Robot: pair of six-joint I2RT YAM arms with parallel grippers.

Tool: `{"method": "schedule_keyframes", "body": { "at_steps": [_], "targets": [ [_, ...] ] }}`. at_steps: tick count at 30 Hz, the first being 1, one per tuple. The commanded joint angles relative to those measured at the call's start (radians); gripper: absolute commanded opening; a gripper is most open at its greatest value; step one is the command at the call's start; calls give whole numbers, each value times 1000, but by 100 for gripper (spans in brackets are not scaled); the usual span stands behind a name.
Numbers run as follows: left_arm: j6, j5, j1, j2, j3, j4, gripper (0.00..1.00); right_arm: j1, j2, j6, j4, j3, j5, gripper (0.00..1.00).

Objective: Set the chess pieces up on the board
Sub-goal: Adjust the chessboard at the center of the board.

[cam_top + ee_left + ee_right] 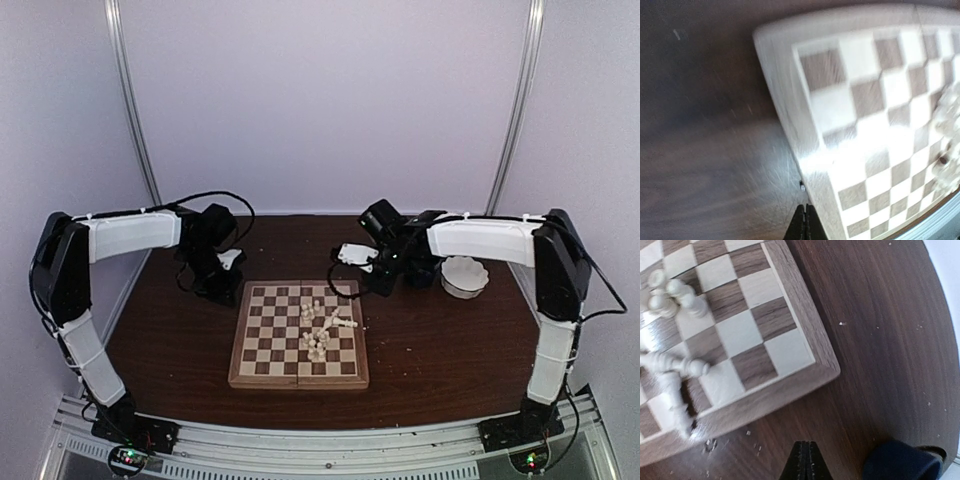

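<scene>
Evidently both claws (pixel 804 209) (pixel 805 446) closed, empty.

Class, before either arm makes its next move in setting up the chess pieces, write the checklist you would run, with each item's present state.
1. Left tool free: ok, shut with nothing in it.
2. Right tool free: ok, shut with nothing in it.
3. Board lying flat, squares up: ok.
4. Chess pieces upright on their own squares: not ok, heaped on the board's right half, some lying down.
5. Full set present: cannot tell, the pieces overlap.
</scene>
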State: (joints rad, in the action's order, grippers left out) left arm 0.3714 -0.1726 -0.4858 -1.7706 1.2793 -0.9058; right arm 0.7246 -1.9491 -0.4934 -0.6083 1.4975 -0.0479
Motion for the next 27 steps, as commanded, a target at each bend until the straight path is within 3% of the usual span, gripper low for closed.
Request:
{"method": "schedule_keyframes", "body": {
  "at_steps": [1, 7, 13, 20, 27],
  "targets": [
    [-35, 46, 27, -69, 213, -41, 0, 75, 251, -74, -91, -136, -62, 5],
    [-71, 9, 33, -323, 534, -53, 0, 303, 400, -145, -132, -329, -135, 3],
    [-109, 2, 47, -562, 813, -95, 0, 450, 344, -202, -119, -355, -74, 1],
    [-139, -32, 55, -635, 823, -96, 0, 598, 208, -206, -100, -317, -18, 0],
    [-201, -85, 54, -544, 653, -122, 0, 569, 132, -146, -43, -306, 73, 0]
  ]
}}
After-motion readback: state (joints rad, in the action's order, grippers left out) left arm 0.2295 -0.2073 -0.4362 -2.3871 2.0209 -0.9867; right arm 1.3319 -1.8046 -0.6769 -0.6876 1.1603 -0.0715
